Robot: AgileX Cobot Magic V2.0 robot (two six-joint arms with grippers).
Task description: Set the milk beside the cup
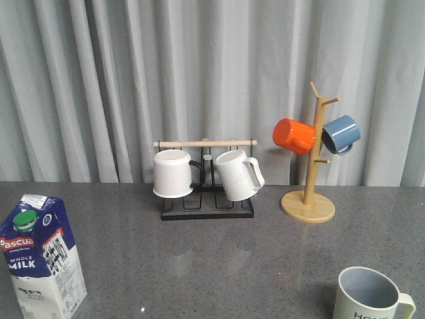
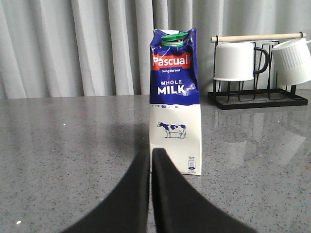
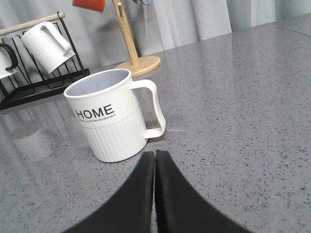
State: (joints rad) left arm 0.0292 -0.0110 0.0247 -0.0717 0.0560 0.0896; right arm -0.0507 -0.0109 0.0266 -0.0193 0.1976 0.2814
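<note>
The blue and white milk carton (image 1: 41, 256) with a green cap stands upright at the front left of the grey table. In the left wrist view the carton (image 2: 175, 102) stands just beyond my left gripper (image 2: 151, 154), which is shut and empty. The cream "HOME" cup (image 1: 368, 297) stands at the front right, its handle to the right. In the right wrist view the cup (image 3: 111, 116) stands just beyond my right gripper (image 3: 155, 154), which is shut and empty. Neither gripper shows in the front view.
A black wire rack (image 1: 207, 199) with a wooden bar holds a plain white mug (image 1: 172, 173) and a ribbed white mug (image 1: 237, 174) at the back centre. A wooden mug tree (image 1: 309, 193) holds an orange mug (image 1: 294, 135) and a blue mug (image 1: 341, 133) at the back right. A grey curtain hangs behind.
</note>
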